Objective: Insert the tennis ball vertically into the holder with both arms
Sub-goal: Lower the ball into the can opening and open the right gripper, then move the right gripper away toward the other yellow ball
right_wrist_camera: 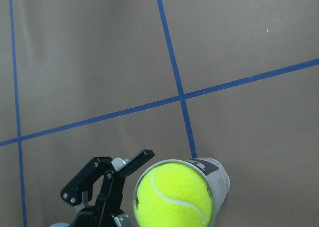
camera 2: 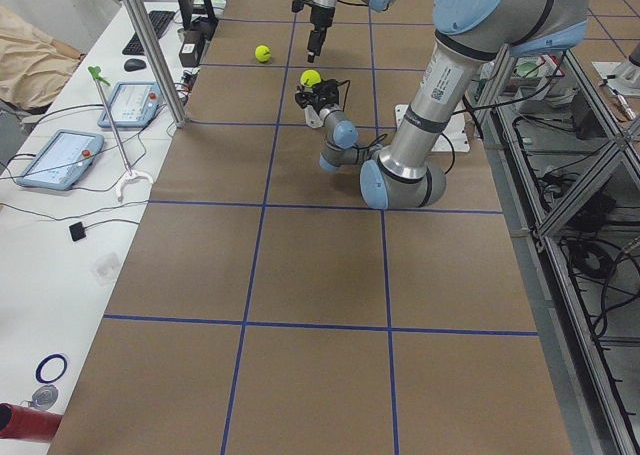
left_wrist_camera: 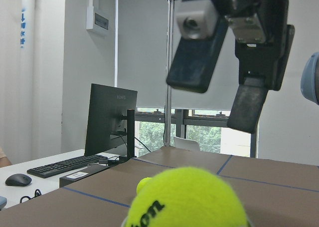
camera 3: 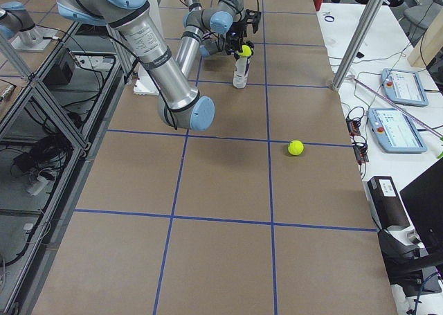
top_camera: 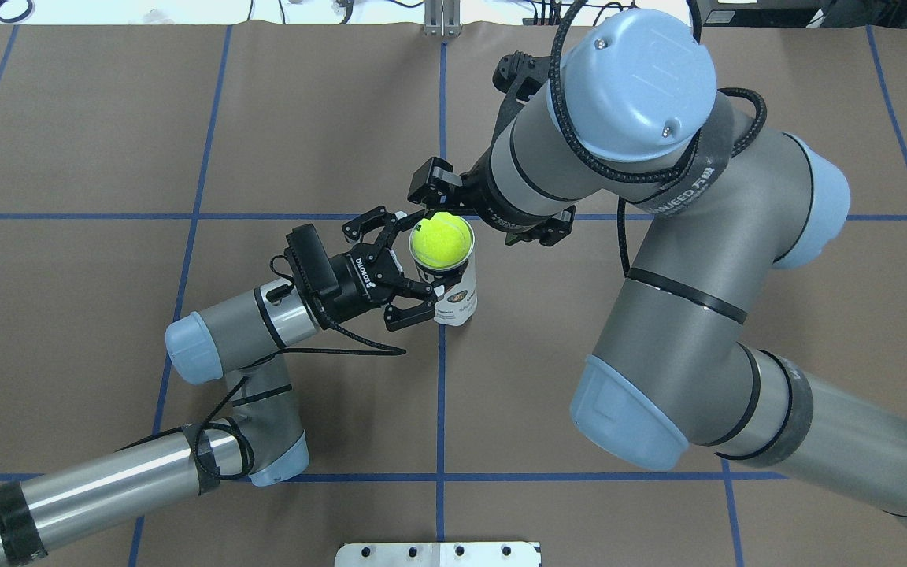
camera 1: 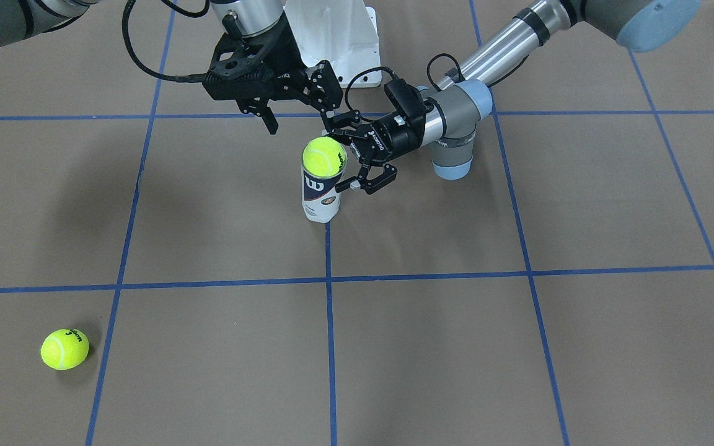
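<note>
The holder (camera 1: 321, 198) stands upright near the middle of the surface (camera 1: 518, 347), its base beside a blue tape line (camera 1: 330, 347). A yellow tennis ball (camera 1: 324, 156) sits in its open mouth, with the top of the ball bulging above the rim.

The left gripper (top_camera: 414, 266) reaches in level from the holder's left. Its fingers (top_camera: 410, 313) are spread wide on either side of the holder's upper part, not clamped on it. Whether a fingertip brushes the wall cannot be told.

The right gripper (camera 1: 300, 121) hangs above the ball and points down. Its fingers (left_wrist_camera: 249, 100) are released and apart, with clear air between them and the ball.

A second tennis ball (camera 1: 64, 349) lies alone on the surface, well apart from the holder, on the far side from the robot and toward its right. The white pedestal base (camera 1: 338, 37) stands on the near side, by the robot. In the left wrist view a dark monitor (left_wrist_camera: 107, 119) stands on a desk beyond the surface.
</note>
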You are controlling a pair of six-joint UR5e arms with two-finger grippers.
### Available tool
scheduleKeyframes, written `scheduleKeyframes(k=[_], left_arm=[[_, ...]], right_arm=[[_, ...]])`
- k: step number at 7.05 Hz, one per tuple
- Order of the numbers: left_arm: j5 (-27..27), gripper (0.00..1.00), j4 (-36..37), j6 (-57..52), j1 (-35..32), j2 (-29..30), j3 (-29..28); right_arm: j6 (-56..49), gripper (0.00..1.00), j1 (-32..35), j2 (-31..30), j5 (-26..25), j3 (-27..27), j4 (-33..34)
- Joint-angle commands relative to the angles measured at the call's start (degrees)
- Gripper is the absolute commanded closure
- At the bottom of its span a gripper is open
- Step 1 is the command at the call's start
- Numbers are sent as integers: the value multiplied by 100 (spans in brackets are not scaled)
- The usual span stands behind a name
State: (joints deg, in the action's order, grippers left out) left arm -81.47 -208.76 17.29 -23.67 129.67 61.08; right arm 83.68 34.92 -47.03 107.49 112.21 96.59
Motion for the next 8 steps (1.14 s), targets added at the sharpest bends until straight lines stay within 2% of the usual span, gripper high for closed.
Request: scheduleKeyframes(k=[1, 4, 6, 8], left_arm=[[0, 2, 54, -6, 21, -12, 0], [0, 2, 81, -85, 29, -12, -8], [-9, 2, 90, -225, 30, -20, -26], [-9, 2, 107, -235, 38, -20, -26]], right_arm=[[-71, 1, 41, -52, 9, 3, 0], [-763, 1, 277, -420, 88, 152, 0], [-1640, 1, 488, -806, 123, 143, 0], [-2868, 1, 1206, -1210, 647, 21, 9]])
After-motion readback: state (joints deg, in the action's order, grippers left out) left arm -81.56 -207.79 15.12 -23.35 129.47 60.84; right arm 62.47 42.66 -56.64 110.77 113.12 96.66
